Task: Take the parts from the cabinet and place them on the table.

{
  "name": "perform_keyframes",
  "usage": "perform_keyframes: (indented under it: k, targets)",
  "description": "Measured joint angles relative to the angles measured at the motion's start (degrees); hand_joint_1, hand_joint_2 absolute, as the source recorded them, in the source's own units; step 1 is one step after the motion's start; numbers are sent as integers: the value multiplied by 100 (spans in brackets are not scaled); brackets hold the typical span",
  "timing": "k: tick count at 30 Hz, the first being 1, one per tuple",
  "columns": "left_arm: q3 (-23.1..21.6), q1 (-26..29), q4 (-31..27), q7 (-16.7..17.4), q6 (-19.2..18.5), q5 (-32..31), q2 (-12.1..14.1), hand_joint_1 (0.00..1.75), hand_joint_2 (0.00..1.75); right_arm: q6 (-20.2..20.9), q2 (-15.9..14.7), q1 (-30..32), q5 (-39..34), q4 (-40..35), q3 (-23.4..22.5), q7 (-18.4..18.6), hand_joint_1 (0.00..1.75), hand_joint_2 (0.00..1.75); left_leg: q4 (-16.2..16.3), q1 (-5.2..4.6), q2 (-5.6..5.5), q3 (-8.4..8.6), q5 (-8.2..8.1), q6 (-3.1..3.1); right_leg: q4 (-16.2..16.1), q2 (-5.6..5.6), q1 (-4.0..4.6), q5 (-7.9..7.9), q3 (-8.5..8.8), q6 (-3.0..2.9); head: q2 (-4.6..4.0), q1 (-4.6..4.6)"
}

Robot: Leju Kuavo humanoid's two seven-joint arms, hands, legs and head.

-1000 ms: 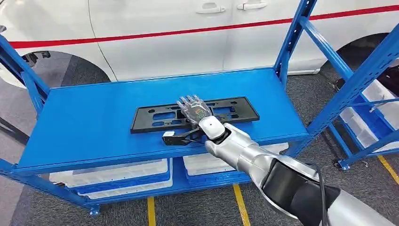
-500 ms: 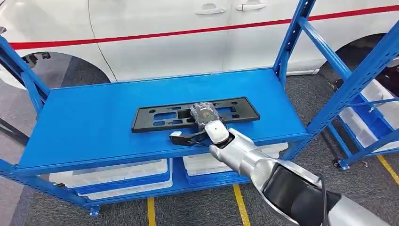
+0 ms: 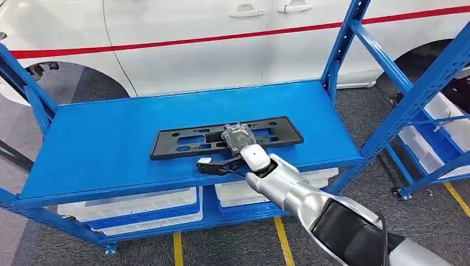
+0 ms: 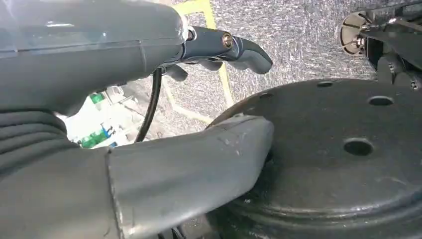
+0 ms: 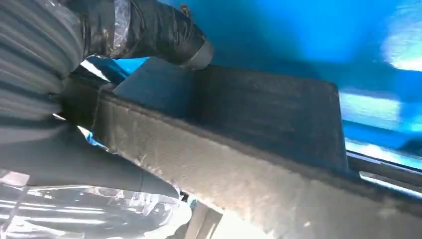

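Your right hand (image 3: 237,137) sits on the black plate-frame part (image 3: 183,141), approx. mid-length along its near edge; fingers curled over the near rail, and in the right wrist view a dark fingertip (image 5: 191,50) wraps over the part's top (image 5: 268,112) w/ the thumb below the edge; read this as a grip on the part. The part lies flat on the blue shelf (image 3: 100,138), long axis running left-right, slightly skewed; far-right corner sits a bit further back than the left end.

Edges: the part's near rail lies close to the shelf's front lip; the hand's black thumb sticks out near that lip, left of the wrist. Right end of the part is near the blue upright post (image 3: 342,47) but apart from it; a diagonal brace (image 3: 382,55) runs down from that post on the right side.

Open room: bare shelf surface left of the part and behind it up to the back edge; beyond the back edge a white car body (image 3: 221,39) w/ a red stripe stands close. Below the shelf, white bins (image 3: 138,208) fill the lower tier.

Your left hand (image 4: 149,149) hangs beside a dark perforated disc of the robot body, above grey carpet; thumb and a finger are apart w/ nothing between them, so treat it as spread and empty.
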Motion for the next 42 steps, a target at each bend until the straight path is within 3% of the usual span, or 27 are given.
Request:
perform_keyframes:
  k: [9, 19, 32, 38, 41, 42]
  targets:
    - [0, -1, 17, -87, 64, -11, 35, 0, 175, 26, -24, 140, 0, -280, -184, -92, 175, 175, 0, 0, -1, 0, 0, 0, 0, 0, -1, 0, -2, 0, 0, 0]
    - [-63, -2, 31, -103, 446, -9, 35, 0, 175, -42, -68, 319, 2, -614, -326, -177, 175, 175, 0, 0, 0, -4, 0, 0, 0, 0, -5, 0, -9, 0, 0, 0]
    - [-114, 98, 31, -131, 630, 70, -2, 0, 175, -1619, -633, 612, 968, -2538, -500, -485, 175, 175, 26, -26, -2, -36, -7, 8, -4, -3, -18, 4, -36, 7, 0, -2]
    - [-142, 100, 31, -131, 660, 17, -4, 0, 175, -1709, -1010, 703, 1187, -3719, -577, -719, 175, 175, 70, -29, -3, -76, -21, 32, -4, -8, -21, 15, -41, 38, 0, 0]
    - [-144, 98, 31, -133, 660, 9, -4, 0, 175, -1716, -1119, 723, 1257, -3996, -581, -721, 175, 175, 91, -37, -3, -87, 2, 76, -25, -5, -28, 63, -34, 91, 0, 0]
    - [-148, 94, 31, -140, 660, -2, -22, 0, 175, -1718, -1163, 724, 1296, -4087, -581, -728, 175, 175, 5, 21, 0, -70, 82, 129, -28, 2, -2, 61, -43, 118, 0, 0]
